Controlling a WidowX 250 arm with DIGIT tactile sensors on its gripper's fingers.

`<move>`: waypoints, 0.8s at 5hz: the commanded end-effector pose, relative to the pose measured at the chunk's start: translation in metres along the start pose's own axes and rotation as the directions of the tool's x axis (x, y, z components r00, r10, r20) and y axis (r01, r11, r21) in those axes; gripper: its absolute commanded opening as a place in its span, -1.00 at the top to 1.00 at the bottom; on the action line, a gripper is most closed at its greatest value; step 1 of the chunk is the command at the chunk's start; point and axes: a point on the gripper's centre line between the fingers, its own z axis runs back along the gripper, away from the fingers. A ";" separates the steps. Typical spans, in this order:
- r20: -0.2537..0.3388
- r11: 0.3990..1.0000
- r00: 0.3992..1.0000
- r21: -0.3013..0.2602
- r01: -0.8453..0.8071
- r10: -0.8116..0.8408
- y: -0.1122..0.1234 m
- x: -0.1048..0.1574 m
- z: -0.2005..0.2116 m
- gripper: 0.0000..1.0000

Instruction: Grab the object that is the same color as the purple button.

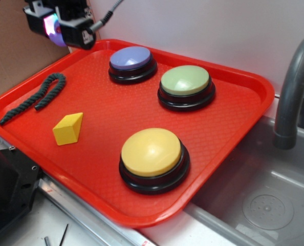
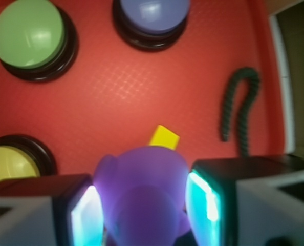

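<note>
My gripper [image 2: 144, 205] is shut on the purple rubber duck [image 2: 142, 195], which fills the space between the two glowing pads in the wrist view. In the exterior view the gripper [image 1: 57, 25] hangs high above the tray's far left corner, with the purple duck [image 1: 53, 29] showing between its fingers. The purple button [image 1: 131, 59] stands at the back of the red tray [image 1: 229, 138]; the wrist view has the purple button [image 2: 151, 15] at its top edge.
On the tray stand a green button [image 1: 185, 82] and a yellow button [image 1: 152, 154]. A yellow wedge block [image 1: 68, 128] and a dark rope piece [image 1: 34, 97] lie at the left. A grey sink [image 1: 275, 200] with a faucet [image 1: 292, 87] is at the right.
</note>
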 end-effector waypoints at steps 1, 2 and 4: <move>0.202 0.998 0.978 -0.037 0.058 -0.050 0.020 0.009 0.026 1.00; 0.242 0.994 0.968 -0.070 0.085 -0.065 0.022 0.009 0.029 1.00; 0.217 0.995 0.976 -0.096 0.039 -0.017 0.026 0.012 0.022 1.00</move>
